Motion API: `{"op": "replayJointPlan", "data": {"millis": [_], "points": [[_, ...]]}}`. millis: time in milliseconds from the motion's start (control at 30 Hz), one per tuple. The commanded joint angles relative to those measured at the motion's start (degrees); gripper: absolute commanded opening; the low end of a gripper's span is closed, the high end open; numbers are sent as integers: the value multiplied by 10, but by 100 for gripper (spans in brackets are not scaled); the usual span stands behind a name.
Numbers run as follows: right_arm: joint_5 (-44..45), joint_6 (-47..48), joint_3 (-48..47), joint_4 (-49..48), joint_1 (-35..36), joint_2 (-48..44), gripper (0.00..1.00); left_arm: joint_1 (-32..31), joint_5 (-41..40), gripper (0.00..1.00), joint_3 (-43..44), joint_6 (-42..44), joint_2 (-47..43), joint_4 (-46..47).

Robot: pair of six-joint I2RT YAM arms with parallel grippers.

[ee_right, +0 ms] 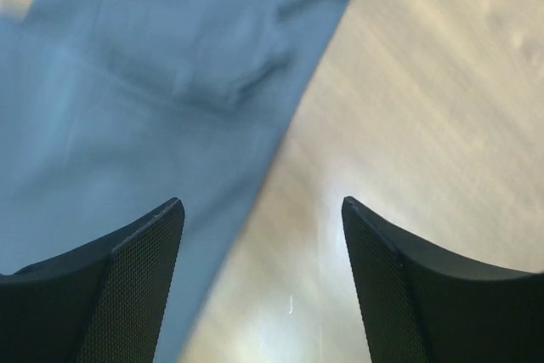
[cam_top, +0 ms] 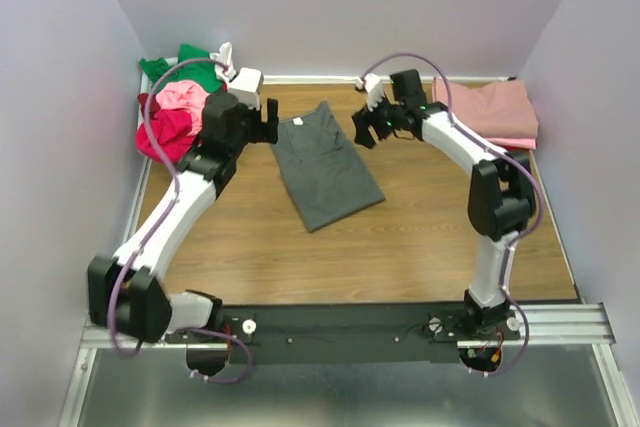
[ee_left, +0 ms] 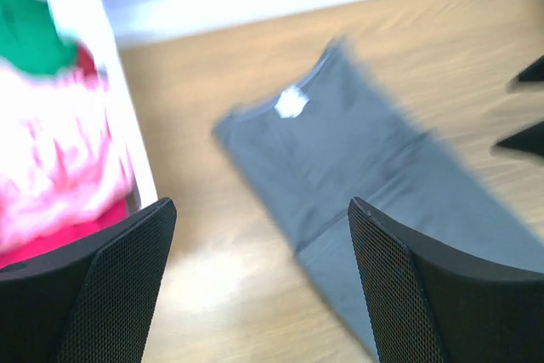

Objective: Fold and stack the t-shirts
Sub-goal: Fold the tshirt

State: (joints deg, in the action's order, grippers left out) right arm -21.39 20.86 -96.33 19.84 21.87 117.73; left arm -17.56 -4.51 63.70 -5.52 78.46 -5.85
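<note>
Left gripper [ee_left: 259,203] near blurred grey t-shirt [ee_left: 365,176]

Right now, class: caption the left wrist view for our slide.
Open left gripper above table; dark grey t-shirt ahead, white basket left.

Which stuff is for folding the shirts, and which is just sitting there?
For the job: dark grey t-shirt, pile of green, pink and red shirts, folded pink stack, left claw, right claw.
Just there: white basket, wooden table.
</note>
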Motion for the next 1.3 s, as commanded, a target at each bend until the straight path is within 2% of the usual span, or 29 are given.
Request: {"op": "replayJointPlan", "data": {"millis": [0, 133, 200, 367, 400, 500, 600, 700, 800, 833, 933, 967, 1033, 1067, 1167, 1200, 1267], "points": [[-131, 30, 97, 35, -55, -72, 81, -18, 140, 89, -59, 75, -96, 0], [-154, -37, 170, 45, -97, -68, 72, -25, 172, 88, -117, 25, -171, 14], [-150, -60, 214, 44, -96, -73, 71, -25, 184, 88, -144, -21, -218, 26], [-151, -93, 245, 40, -96, -66, 69, -25, 189, 88, -201, -102, -312, 53], [-160, -96, 247, 41, -95, -61, 69, -24, 185, 91, -208, -117, -320, 54], [-182, -112, 254, 42, -92, -55, 68, -23, 174, 98, -229, -110, -342, 42], [-196, -128, 265, 42, -80, -45, 68, -22, 203, 98, -231, -85, -346, 31], [-193, -135, 273, 42, -68, -29, 63, -22, 256, 98, -217, -66, -349, 29], [-185, -136, 275, 43, -68, -25, 46, -23, 282, 98, -198, -48, -353, 18], [-184, -135, 280, 44, -68, -29, 31, -24, 308, 97, -195, -49, -354, 17], [-183, -124, 298, 60, -68, -51, 11, -28, 360, 91, -191, -74, -350, 17], [-180, -103, 310, 81, -68, -58, 0, -43, 368, 90, -194, -82, -344, 16], [-168, -79, 325, 108, -68, -83, 0, -74, 366, 86, -198, -102, -336, 7], [-161, -49, 335, 140, -68, -93, 0, -120, 358, 85, -203, -110, -331, 1], [-132, 15, 367, 211, -68, -141, 1, -216, 283, 84, -227, -141, -327, -10], [-108, 22, 366, 226, -68, -152, 0, -276, 237, 84, -236, -146, -324, -16], [-110, 51, 371, 272, -75, -188, 1, -318, 209, 83, -248, -162, -314, -34]]}}
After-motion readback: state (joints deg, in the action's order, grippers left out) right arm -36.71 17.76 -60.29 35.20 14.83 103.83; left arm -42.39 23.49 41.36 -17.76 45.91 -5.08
